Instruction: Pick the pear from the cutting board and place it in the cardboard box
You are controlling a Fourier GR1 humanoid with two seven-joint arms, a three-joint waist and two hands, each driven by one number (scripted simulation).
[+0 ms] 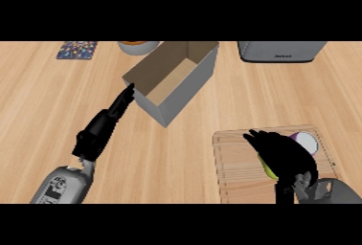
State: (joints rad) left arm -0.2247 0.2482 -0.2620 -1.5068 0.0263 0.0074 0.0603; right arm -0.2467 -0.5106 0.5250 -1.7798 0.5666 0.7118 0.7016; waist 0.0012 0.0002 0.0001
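The robot's right hand (pixel 286 155) lies over the pale rectangular wooden cutting board (pixel 237 162) at the lower right of the light wooden counter (pixel 42 105). It covers the yellow-green pear (pixel 268 168) almost wholly (only a thin curved sliver shows, under the hand's left edge). The pear is on the board, under that hand. Whether the hand has closed on the fruit cannot be told, since the black hand hides the contact. Just beside the hand, near the board's upper right corner, sits a small round white object with a purple rim (pixel 309 140), partly hidden by the hand.

The open-topped brown cardboard box (pixel 187 91) stands well apart from the board, up and to the left, set at an angle to the counter's edges. Nothing shows inside it but its bare brown walls and floor.

The left hand (pixel 99 131) reaches in from the lower left with its fingers (pixel 126 95) straight and close together, holding nothing. Their tips come right up to the box's near left wall (touching or just short of it; the view does not settle which).

Along the far edge are a grey box-shaped appliance (pixel 281 50) at the right, a round white bowl (pixel 139 47) left of the box, and a flat many-coloured patterned rectangle (pixel 76 49) further left.
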